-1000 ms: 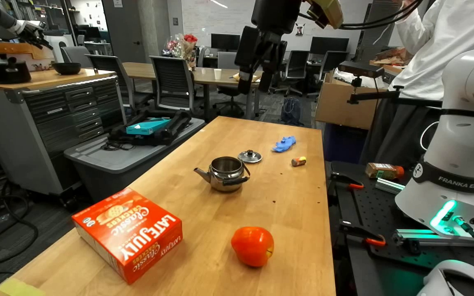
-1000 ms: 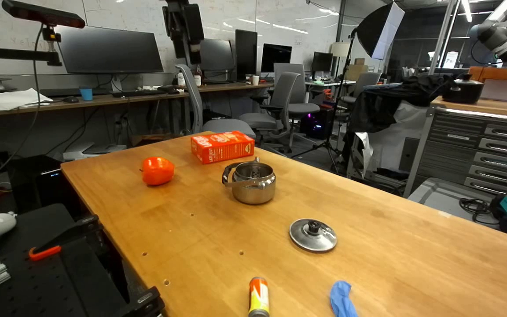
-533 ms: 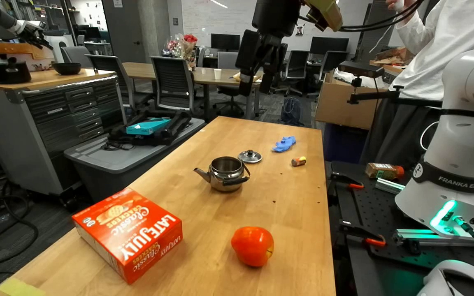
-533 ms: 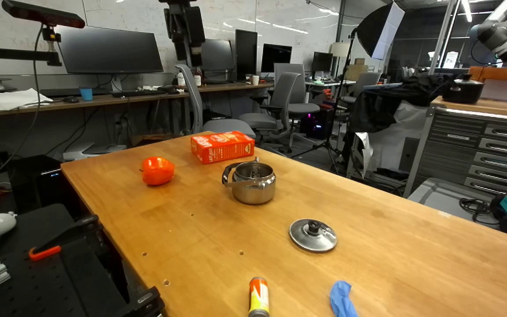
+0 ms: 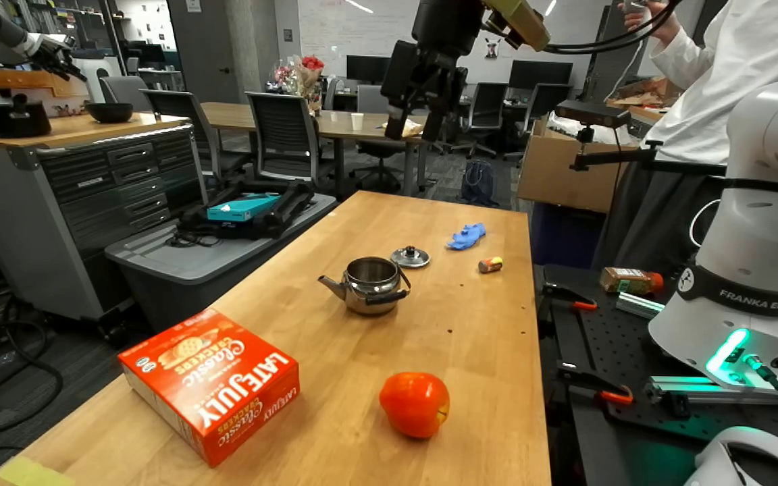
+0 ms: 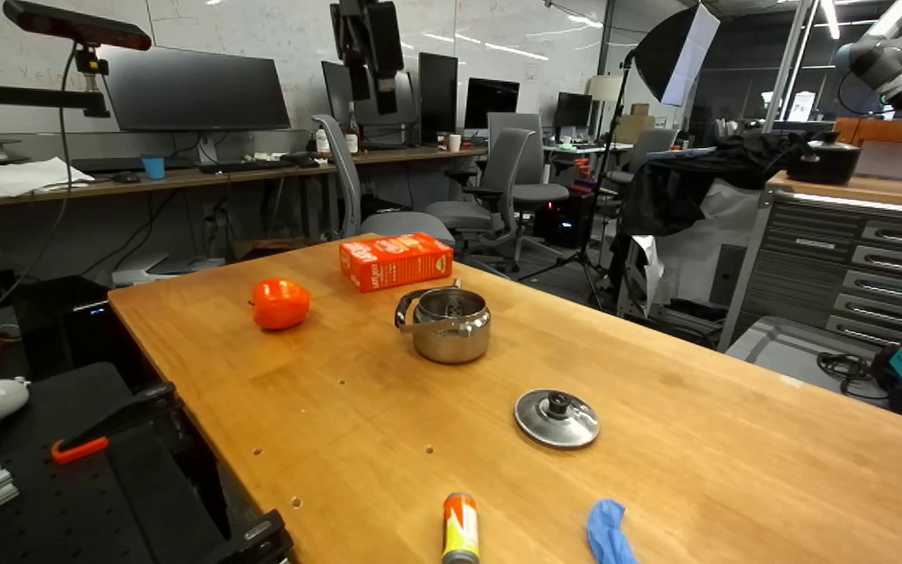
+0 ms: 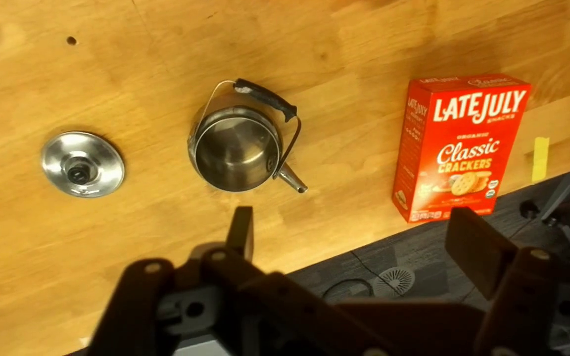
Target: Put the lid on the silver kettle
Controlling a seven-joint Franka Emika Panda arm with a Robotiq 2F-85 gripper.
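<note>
The silver kettle (image 5: 370, 295) stands upright and uncovered on the wooden table, and it also shows in an exterior view (image 6: 452, 337) and in the wrist view (image 7: 238, 153). Its handle is folded to one side. The round silver lid (image 5: 410, 257) with a black knob lies flat on the table beside it, apart from the kettle, and it also shows in an exterior view (image 6: 557, 419) and in the wrist view (image 7: 82, 164). My gripper (image 5: 415, 133) hangs high above the table, open and empty. It also shows in an exterior view (image 6: 374, 95) and in the wrist view (image 7: 352, 222).
A red cracker box (image 5: 210, 385), a red-orange fruit (image 5: 415, 403), a small orange-yellow can (image 5: 490, 264) and a blue glove (image 5: 467, 236) lie on the wooden table (image 5: 470, 304). A person in white stands behind the robot base (image 5: 733, 304).
My gripper has shifted sideways in the air, rightward in an exterior view, and stays open. The kettle, the lid and the other table things have not moved.
</note>
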